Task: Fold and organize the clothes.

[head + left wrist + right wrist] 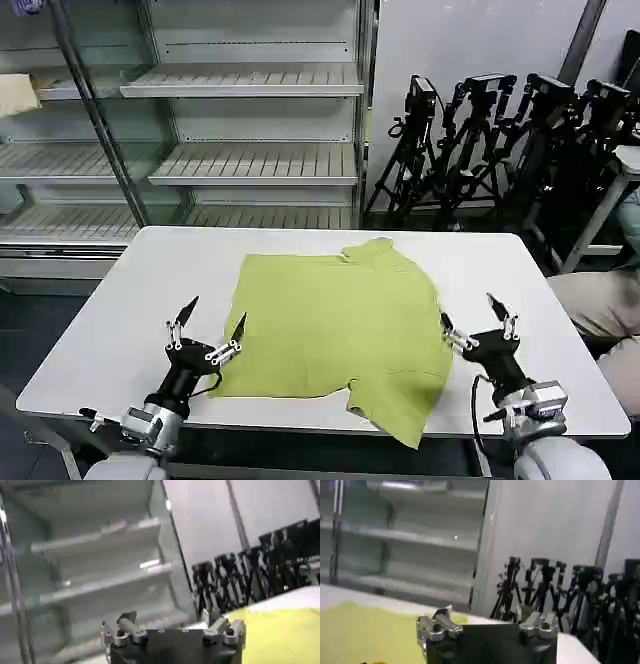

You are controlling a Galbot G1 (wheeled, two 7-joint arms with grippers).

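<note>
The clothes, a lime-green T-shirt (340, 330), lie spread out flat on the white table (150, 290), with one corner hanging over the near edge. My left gripper (207, 318) is open, held well above the table at the shirt's left edge, with nothing in it. My right gripper (478, 318) is open too, beside the shirt's right edge. In the left wrist view the green cloth (280, 635) lies beyond the left gripper (172, 620). In the right wrist view the shirt (365, 630) shows beside the right gripper (487, 617).
A glass-fronted shelving unit (250, 120) stands behind the table. Several black camera tripods (500, 140) crowd the back right. A person's knee (600, 300) is at the right edge. Bare tabletop lies left and right of the shirt.
</note>
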